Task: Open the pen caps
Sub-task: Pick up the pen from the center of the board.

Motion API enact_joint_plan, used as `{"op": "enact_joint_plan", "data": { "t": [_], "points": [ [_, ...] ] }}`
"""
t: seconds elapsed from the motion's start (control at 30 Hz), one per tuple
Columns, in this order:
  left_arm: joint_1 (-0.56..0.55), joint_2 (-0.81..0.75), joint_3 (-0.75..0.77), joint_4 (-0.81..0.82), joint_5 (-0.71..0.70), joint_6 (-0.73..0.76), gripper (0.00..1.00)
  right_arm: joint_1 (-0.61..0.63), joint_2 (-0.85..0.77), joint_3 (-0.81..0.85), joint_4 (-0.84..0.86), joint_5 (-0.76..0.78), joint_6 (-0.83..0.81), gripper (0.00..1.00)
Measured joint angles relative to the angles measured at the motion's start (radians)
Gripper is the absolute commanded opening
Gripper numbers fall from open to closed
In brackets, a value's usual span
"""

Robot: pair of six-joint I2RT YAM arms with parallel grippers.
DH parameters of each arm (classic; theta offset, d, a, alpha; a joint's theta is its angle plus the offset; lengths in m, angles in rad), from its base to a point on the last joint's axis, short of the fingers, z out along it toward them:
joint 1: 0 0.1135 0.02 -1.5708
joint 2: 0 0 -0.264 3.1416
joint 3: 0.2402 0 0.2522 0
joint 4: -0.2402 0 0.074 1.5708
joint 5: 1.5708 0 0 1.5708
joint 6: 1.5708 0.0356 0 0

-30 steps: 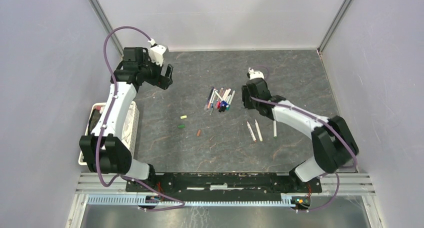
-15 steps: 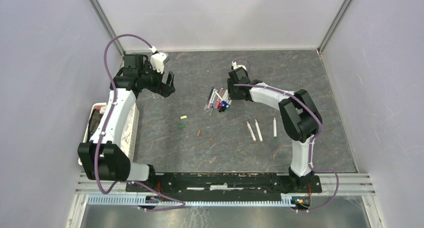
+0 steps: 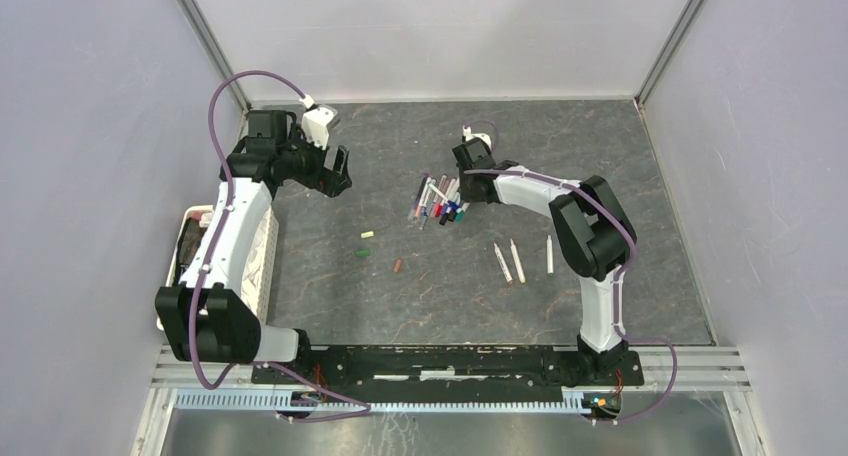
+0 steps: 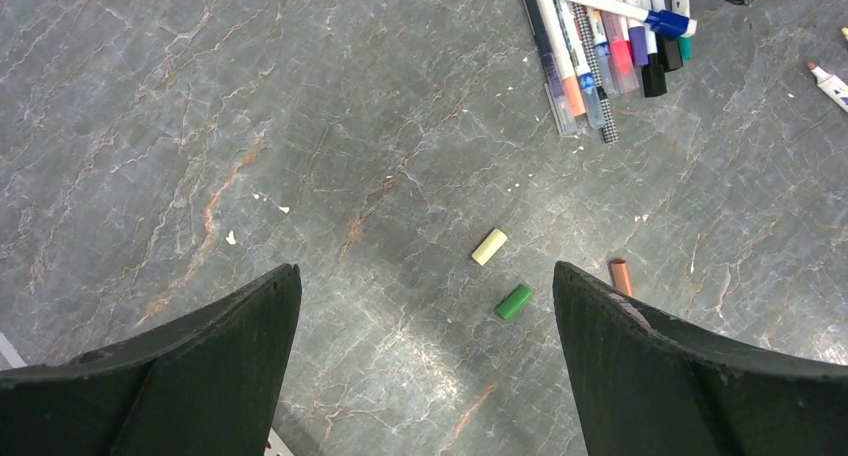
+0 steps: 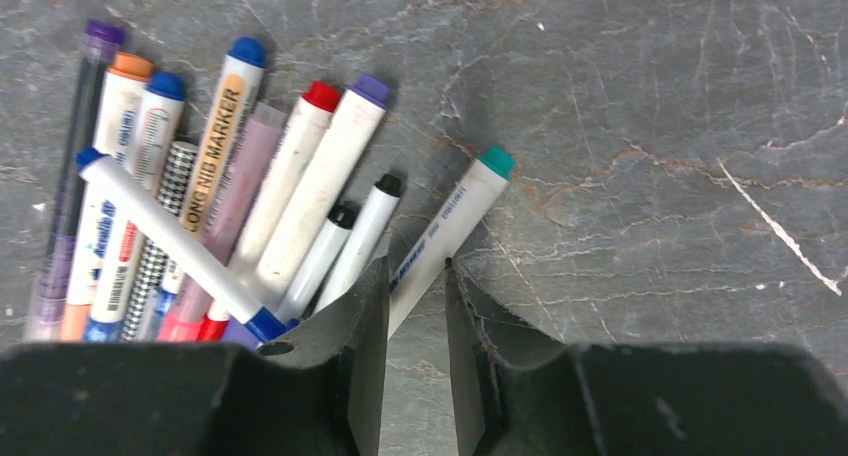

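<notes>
Pens (image 5: 320, 181) — capped, heaped | left pincer (image 4: 425, 268) wide | right pincer (image 5: 415, 266) narrow — astride teal-capped pen (image 5: 455, 211)

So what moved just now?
The right gripper swung left, onto the pen pile, and its jaws closed around the teal-capped pen. The left gripper pulled back a little, still wide open. The yellow cap, green cap, brown cap and three loose pens stayed put.

A white slatted basket (image 3: 264, 261) sits at the left edge of the dark marbled table (image 3: 450, 306).
</notes>
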Motion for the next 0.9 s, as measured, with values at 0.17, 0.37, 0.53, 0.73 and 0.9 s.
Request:
{"op": "enact_joint_plan", "data": {
  "t": [0.17,0.37,0.53,0.73,0.9],
  "points": [
    [0.000,0.000,0.000,-0.005,0.021,0.000,1.00,-0.002,-0.009,-0.029,0.002,0.025,0.000,0.26],
    [0.000,0.000,0.000,-0.012,0.027,0.001,1.00,-0.007,-0.033,-0.069,0.011,0.028,0.001,0.14],
    [0.000,0.000,0.000,-0.027,0.048,0.002,1.00,-0.010,-0.083,-0.139,0.032,0.023,0.005,0.04],
    [-0.006,0.000,0.000,-0.030,0.099,0.001,1.00,-0.040,-0.183,-0.269,0.082,-0.072,0.028,0.00],
    [-0.012,0.000,0.000,-0.032,0.139,0.000,1.00,-0.060,-0.280,-0.322,0.137,-0.142,0.058,0.00]
  ]
}}
